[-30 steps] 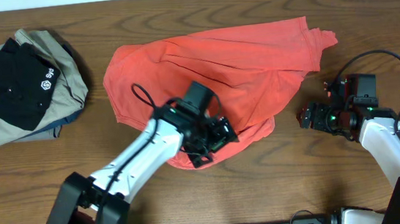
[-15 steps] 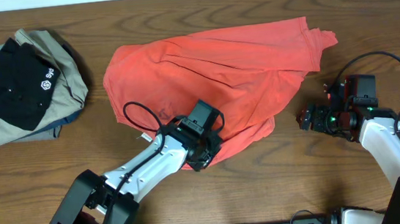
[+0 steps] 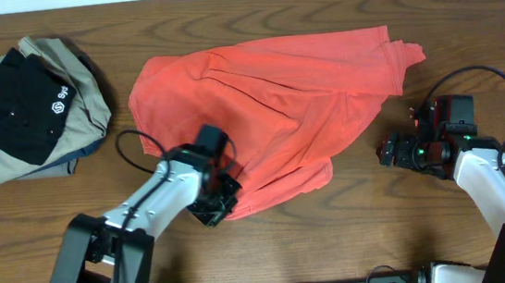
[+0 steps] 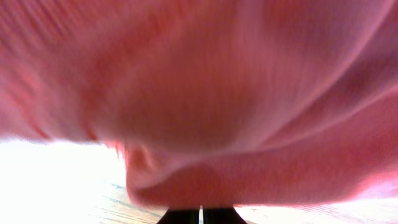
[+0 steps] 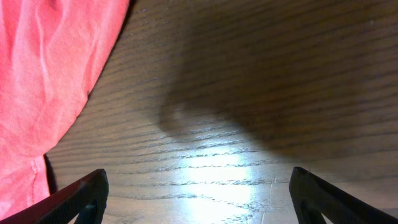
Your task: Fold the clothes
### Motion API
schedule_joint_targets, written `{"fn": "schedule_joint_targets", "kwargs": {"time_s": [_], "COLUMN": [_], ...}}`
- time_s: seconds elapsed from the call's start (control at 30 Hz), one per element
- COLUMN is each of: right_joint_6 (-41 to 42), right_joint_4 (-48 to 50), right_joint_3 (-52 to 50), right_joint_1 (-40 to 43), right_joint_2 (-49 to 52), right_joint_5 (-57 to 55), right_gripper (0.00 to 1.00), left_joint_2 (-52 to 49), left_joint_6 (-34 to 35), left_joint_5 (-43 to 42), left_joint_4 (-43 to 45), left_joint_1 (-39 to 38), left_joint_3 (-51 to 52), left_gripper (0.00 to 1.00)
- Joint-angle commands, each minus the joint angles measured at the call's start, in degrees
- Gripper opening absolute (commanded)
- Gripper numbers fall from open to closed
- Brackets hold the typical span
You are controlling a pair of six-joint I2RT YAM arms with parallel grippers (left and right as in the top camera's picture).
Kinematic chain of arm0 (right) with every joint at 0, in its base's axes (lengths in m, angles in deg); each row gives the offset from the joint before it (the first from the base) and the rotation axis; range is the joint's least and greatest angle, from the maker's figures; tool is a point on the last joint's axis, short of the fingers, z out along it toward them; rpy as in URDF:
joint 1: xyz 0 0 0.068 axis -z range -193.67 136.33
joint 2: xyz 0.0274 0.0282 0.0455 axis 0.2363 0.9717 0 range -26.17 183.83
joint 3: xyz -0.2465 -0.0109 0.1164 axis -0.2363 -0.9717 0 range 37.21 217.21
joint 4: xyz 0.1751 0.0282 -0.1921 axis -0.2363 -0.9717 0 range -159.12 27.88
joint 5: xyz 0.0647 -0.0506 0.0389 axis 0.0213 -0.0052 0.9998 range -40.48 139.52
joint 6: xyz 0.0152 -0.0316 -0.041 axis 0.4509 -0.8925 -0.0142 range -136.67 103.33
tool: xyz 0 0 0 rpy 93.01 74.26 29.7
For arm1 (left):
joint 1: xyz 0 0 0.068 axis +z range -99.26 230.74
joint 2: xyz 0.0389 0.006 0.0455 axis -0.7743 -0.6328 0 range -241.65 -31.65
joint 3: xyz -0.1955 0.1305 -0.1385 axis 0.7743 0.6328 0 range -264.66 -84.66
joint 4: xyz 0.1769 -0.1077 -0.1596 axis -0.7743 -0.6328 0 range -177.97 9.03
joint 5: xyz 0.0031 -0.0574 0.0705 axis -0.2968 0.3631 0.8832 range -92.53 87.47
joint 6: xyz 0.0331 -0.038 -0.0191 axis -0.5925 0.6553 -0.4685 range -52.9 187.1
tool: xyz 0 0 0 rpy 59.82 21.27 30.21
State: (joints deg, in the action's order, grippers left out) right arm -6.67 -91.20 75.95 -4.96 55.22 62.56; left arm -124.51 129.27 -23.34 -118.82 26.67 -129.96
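Since the left gripper [image 4: 200, 216] has its two dark tips pressed together, with only a thin line between them and red cloth bunched right on top, I think it is closed on the bottom edge of the shirt [image 3: 266, 94]. In the last second this gripper slid left along the near side of the shirt, and the cloth came with it. The floppy bit at the bottom right got pulled in. That looks like tugging the hem to spread it out, so the real folding has hardly begun.

The right gripper [image 5: 199, 190] has stayed where it was. Its jaws are wide open and hold nothing. Only bare table [image 5: 249, 93] lies between them, with the shirt's edge off to one side.

The shirt is in the middle of the table, a crumpled lump with long creases running across it. It is soft, thin and coral-red, with tiny knit lines up close, and it bends wherever it is pulled. No print shows. The table is hard brown wood with wavy grain and a shiny spot. Far to the left a black top [image 3: 12, 100] sits on grey-tan cloth [image 3: 77, 103], well apart from the shirt.
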Motion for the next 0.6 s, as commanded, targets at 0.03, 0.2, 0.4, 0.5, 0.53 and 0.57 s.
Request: {"fn": "schedule_joint_targets", "kwargs": {"time_s": [0.03, 0.2, 0.4, 0.5, 0.53, 0.57], "right_joint_6": [-0.6, -0.7, -0.6, -0.6, -0.7, -0.7], "right_joint_4": [-0.3, -0.3, -0.3, -0.4, -0.5, -0.7], "right_joint_3": [0.6, 0.6, 0.6, 0.6, 0.6, 0.6], "right_joint_1": [-0.7, -0.7, -0.7, -0.7, -0.8, -0.8], "right_joint_2": [0.0, 0.1, 0.1, 0.0, 0.1, 0.1], "right_joint_5": [-0.8, -0.8, -0.8, -0.8, -0.8, -0.8], "right_gripper": [0.92, 0.92, 0.92, 0.92, 0.92, 0.91], "left_joint_2": [1.1, 1.1, 1.1, 1.1, 1.1, 1.1], "left_joint_6": [-5.7, -3.5, -0.6, -0.8, -1.3, -2.6], "left_joint_5": [-5.4, -5.4, -1.9, 7.4, 10.0, 12.1], "left_joint_4": [-0.5, -0.3, 2.2, 1.5, 0.5, -0.8], "left_joint_1": [0.7, -2.5, -8.8, -10.1, -9.6, -8.3], "left_joint_3": [0.5, 0.6, 0.9, 1.2, 1.2, 1.2], "left_gripper": [0.30, 0.83, 0.69, 0.29, 0.21, 0.13]}}
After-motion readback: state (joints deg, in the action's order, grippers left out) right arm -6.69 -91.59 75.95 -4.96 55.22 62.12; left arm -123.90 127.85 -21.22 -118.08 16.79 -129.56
